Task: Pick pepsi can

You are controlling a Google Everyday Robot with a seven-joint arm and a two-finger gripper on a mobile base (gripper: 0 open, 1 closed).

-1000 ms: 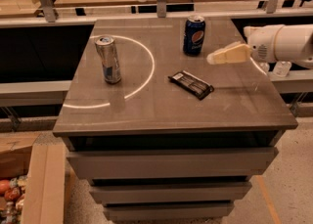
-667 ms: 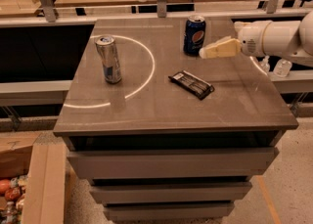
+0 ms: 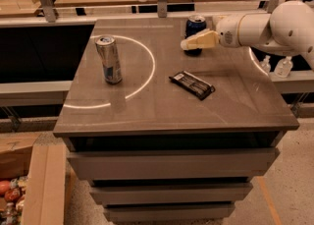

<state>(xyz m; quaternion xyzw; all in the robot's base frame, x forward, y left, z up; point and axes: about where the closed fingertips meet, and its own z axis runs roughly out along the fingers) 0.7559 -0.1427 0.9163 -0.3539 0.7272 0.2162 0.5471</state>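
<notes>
Pepsi can (image 3: 196, 26): stands upright near the far edge of the table (image 3: 235, 101), right of centre, well apart from the silver can (image 3: 109, 59) on the left and from the dark packet (image 3: 192, 84) lying flat nearer the front. Judged handling: thin aluminium wall, rigid enough if full but liable to dent under a hard squeeze; smooth printed surface, so likely slippery; weight unknown, since I cannot see whether it is opened or full. If it is empty it would be light and easy to tip with a sideways knock. Recommended hold: across the body at mid-height, on opposite sides, clear of the tapered top and the rim, with moderate pressure. Gripper (image 3: 189, 43): reaches in from the right at the end of my white arm and overlaps the lower front of the can in this view, level with its body. Whether it touches the can or merely hangs before it, I cannot tell. Its fingers are apart. Nothing is seen lifted; the can appears to rest on the table.
</notes>
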